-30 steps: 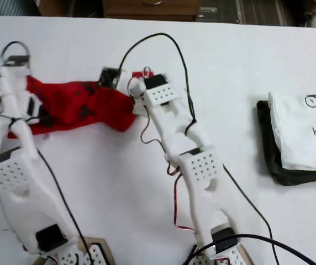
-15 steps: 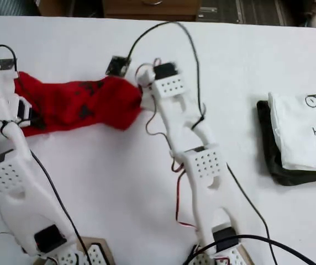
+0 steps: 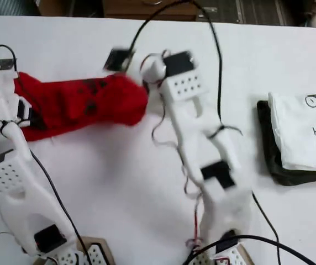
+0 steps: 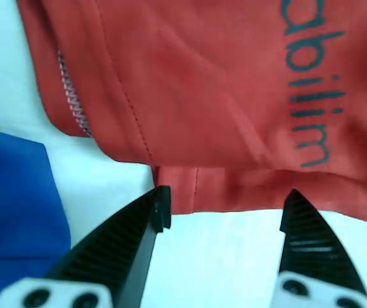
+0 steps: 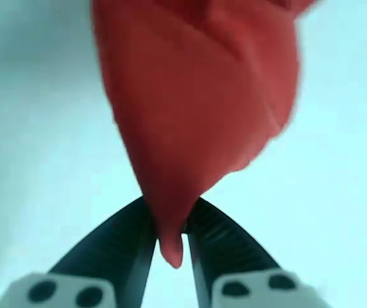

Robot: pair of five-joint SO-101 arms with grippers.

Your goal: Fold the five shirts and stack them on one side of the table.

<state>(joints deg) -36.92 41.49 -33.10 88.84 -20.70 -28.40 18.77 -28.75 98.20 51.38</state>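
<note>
A red shirt with dark print lies stretched across the left half of the white table. My right gripper is at the shirt's right end, and in the right wrist view this gripper is shut on a pinched fold of the red shirt. My left gripper sits at the shirt's left end. In the left wrist view it is open, with the hem of the red shirt lying just between its fingertips.
A folded white shirt rests on a folded black shirt at the table's right edge. Blue cloth lies beside the left gripper. Cables loop above the right arm. The table's back edge is close behind.
My right arm has swung right and farther back, drawing the shirt's right end with it. The left arm shifted slightly left a second ago, then stayed put.
</note>
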